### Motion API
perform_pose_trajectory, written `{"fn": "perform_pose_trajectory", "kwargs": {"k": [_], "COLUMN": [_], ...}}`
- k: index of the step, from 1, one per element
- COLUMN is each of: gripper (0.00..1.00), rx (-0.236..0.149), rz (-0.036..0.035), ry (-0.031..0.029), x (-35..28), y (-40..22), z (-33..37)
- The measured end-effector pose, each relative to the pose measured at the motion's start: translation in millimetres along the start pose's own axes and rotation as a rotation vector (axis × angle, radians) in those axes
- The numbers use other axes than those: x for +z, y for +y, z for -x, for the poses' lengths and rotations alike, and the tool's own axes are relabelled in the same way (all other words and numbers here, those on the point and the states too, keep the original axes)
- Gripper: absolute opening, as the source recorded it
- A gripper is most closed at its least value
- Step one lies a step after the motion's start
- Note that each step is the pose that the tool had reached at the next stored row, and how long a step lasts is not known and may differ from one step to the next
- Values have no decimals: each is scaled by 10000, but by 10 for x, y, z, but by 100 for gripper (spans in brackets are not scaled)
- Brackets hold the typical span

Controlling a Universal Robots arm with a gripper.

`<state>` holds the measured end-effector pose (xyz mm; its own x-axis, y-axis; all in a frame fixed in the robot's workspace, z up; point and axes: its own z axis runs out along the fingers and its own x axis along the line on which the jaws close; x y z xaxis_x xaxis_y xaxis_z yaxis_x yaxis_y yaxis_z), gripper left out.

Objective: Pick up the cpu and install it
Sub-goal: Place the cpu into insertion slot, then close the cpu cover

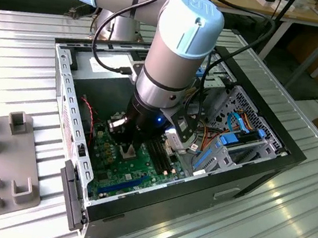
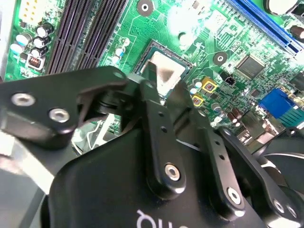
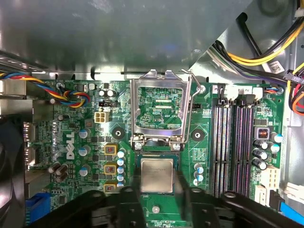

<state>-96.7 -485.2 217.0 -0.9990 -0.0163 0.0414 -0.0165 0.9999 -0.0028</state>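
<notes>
While socket frame [image 3: 161,102] is standing open, gripper [image 3: 157,184] is above cpu [image 3: 156,173] beside its hinge, jaws partly open; seating possibly unfinished, frame unlatched.

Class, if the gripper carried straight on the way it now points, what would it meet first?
Probably the cpu, the pale square directly ahead of the gripper on the green motherboard; depth is unclear, so they may already touch.
</notes>
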Motion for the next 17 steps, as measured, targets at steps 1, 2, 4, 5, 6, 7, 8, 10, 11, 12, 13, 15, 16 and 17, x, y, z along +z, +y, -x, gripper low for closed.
{"fn": "perform_pose_trajectory", "kwargs": {"k": [1, 2, 4, 5, 6, 7, 8, 10, 11, 12, 13, 15, 16, 17], "gripper": [34, 28, 16, 16, 16, 11, 11, 11, 11, 11, 11, 11, 11, 11], "rx": [0, -1, 0, 0, 0, 0, 0, 0, 0, 0, 0, -1, 0, 0], "rz": [1, 0, 0, 0, 0, -1, 0, 0, 0, 0, 0, 0, 0, 1], "ry": [1, 1, 3, 3, 4, 4, 5, 6, 8, 8, 24, 41, 42, 43], "x": [0, 0, -1, -1, -1, -1, -1, -2, -2, -2, -5, -9, -10, -10], "y": [0, 0, 0, 0, 0, 0, 0, 0, 0, 0, 0, 0, 0, 0], "z": [0, 0, 0, 0, 0, 0, 0, 0, 0, 0, 0, -1, 0, -1]}}
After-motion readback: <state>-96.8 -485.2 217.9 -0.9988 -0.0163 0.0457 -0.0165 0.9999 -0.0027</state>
